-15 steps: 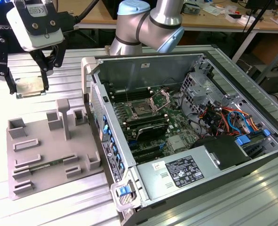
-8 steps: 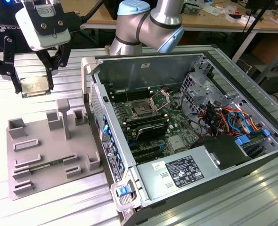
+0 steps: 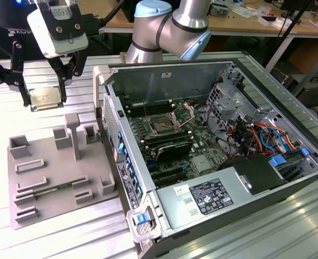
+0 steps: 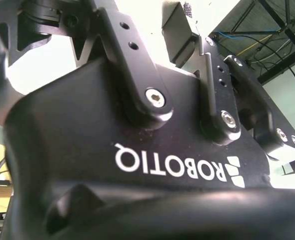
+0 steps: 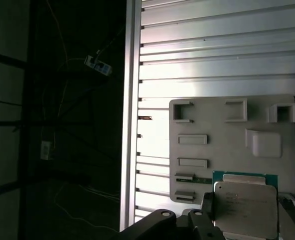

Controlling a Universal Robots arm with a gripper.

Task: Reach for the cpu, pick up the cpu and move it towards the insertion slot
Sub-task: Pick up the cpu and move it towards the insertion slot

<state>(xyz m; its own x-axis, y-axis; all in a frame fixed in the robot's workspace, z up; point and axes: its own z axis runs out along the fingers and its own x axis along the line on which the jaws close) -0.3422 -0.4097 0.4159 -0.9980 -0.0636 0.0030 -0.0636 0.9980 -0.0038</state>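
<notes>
I see the gripper (image 3: 45, 101) clamped on the cpu (image 3: 43, 97), its fingers (image 3: 26, 96) pinching the chip's opposite edges. The chip hangs lifted clear of the grey parts tray (image 3: 40, 183). The insertion slot (image 3: 162, 127) sits well apart from that tray, inside the computer case (image 3: 267, 178).

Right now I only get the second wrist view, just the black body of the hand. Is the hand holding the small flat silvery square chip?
Observer: Yes. In the exterior view the hand is shut on the small flat silvery square chip.
Operator: And where is the socket?
Observer: The square silver-framed socket lies inside the open computer case, to the exterior view's right of the hand and well apart from it.
</notes>
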